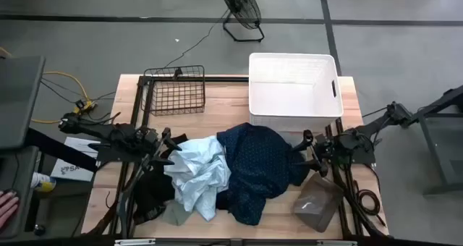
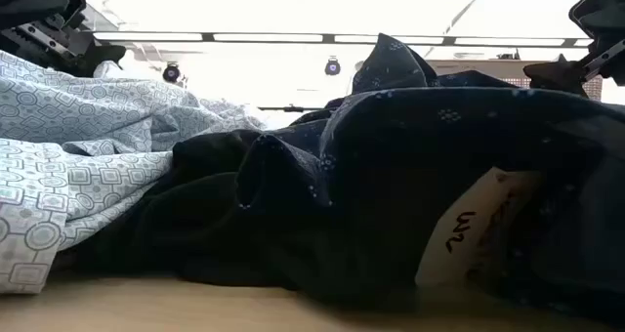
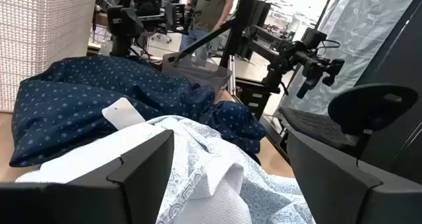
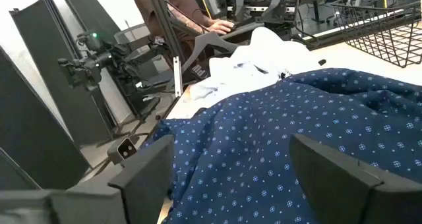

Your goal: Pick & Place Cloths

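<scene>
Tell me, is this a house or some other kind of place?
Probably a robot lab or workshop, not a house. A wooden table stands on a bare grey floor with a floor fan nearby, and more robot arms on stands fill the room behind a pile of cloths.

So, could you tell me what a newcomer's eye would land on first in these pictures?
The heap of cloths mid-table: a navy dotted shirt draped beside a pale blue patterned one. The left gripper and right gripper flank the heap, both open. Behind it stand a white laundry basket and a black wire basket.
</scene>
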